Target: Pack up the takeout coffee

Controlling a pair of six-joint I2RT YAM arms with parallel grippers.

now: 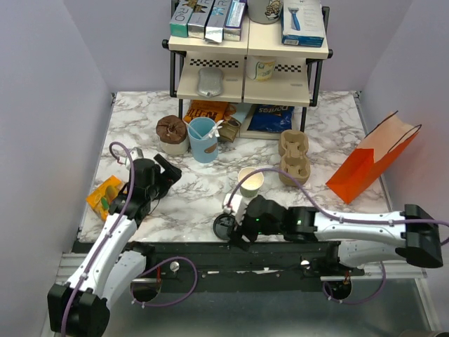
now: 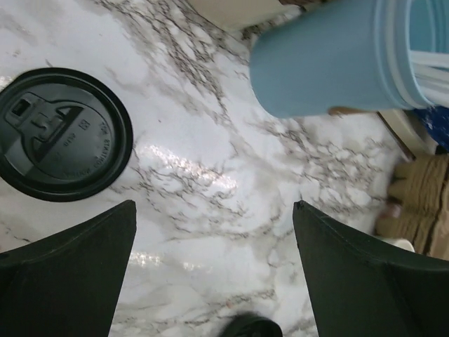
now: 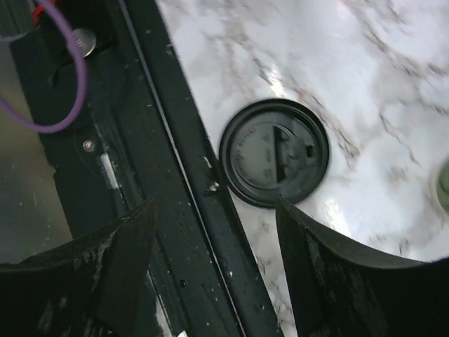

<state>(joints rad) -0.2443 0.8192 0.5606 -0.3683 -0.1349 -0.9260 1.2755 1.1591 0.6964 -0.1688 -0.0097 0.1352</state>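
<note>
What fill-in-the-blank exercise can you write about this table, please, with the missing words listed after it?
1. The takeout cup stands upright with no ___ on it.
2. The right pincer, close to the black lid, is ___.
3. The cup with a stirrer is light ___.
4. The orange paper bag lies to the ___ of the cup carriers.

Missing words: lid; open; blue; right.

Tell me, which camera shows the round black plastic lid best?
Left wrist: the round black plastic lid looks large and sharp, markings visible. Right wrist shows it whole but blurrier; top external only tiny.
</note>
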